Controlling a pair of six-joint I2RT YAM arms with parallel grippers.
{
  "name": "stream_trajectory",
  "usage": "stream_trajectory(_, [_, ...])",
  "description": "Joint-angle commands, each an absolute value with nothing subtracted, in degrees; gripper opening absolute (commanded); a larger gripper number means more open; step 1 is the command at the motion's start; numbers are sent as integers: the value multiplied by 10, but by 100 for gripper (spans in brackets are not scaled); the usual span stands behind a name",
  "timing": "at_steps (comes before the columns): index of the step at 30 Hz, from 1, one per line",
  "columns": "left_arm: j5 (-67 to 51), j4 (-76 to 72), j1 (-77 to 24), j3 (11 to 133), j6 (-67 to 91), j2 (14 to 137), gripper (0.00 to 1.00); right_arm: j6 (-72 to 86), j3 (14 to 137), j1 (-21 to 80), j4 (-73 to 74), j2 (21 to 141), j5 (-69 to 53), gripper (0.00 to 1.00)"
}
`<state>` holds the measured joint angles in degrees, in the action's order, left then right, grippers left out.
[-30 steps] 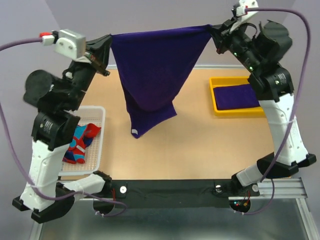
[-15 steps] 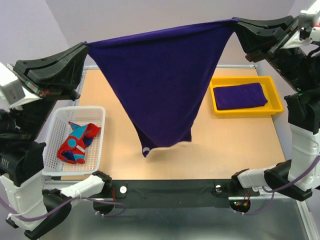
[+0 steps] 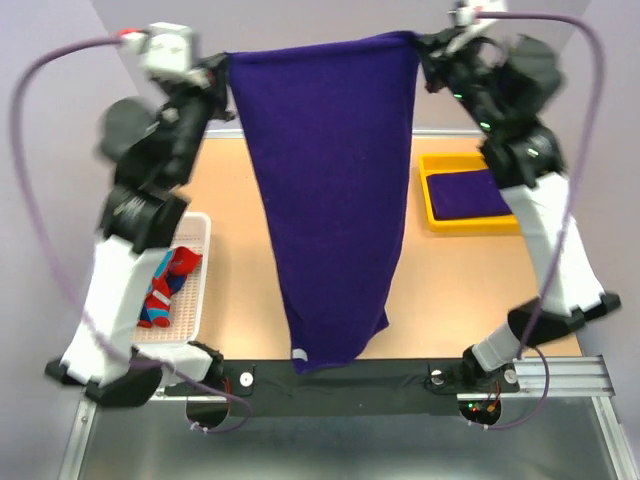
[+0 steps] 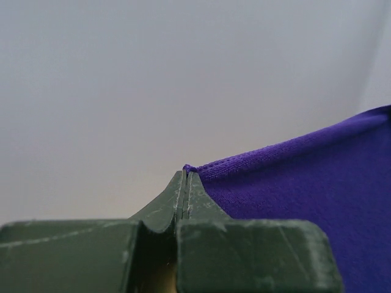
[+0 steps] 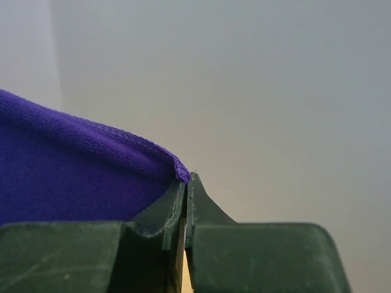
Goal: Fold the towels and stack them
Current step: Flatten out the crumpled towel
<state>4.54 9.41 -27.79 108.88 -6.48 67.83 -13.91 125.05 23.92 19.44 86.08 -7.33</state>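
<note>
A deep purple towel (image 3: 330, 200) hangs spread flat between both arms, high over the table, its lower edge reaching down near the front rail. My left gripper (image 3: 226, 62) is shut on its upper left corner (image 4: 190, 168), and my right gripper (image 3: 420, 42) is shut on its upper right corner (image 5: 181, 173). In both wrist views the jaws are pressed together with the purple hem pinched at the tips. A second purple towel (image 3: 468, 195) lies folded in the yellow tray (image 3: 432, 200). A red towel with light-blue marks (image 3: 165, 285) lies crumpled in the white mesh basket (image 3: 195, 290).
The basket stands at the left of the wooden table (image 3: 450, 290), partly behind my left arm. The yellow tray sits at the right, partly behind my right arm. A black rail (image 3: 400, 380) runs along the near edge.
The arms have drawn closer together and swung back. The towel, stretched wide as a triangle half a second ago, now hangs as a long flat rectangle reaching further down.
</note>
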Motion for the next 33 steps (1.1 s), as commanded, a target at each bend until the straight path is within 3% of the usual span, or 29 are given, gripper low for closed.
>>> stream_trajectory(1, [176,34,-245,1029,-84,782,0,-197,1201,225,171,939,69,4])
stream_trajectory(9, [187,15,-157,1126,-37,1053,0,-192,1225,201,84,1128,30,4])
stream_trajectory(14, [185,19,-139,1191,-33,1128,0,-196,1262,200,47,1204,3,4])
stream_trajectory(23, [158,3,-121,1145,-24,1123,0,-193,1250,200,-12,1254,-42,4])
stream_trajectory(33, [98,8,-121,1010,20,1050,0,-210,1069,200,-21,1173,-41,3])
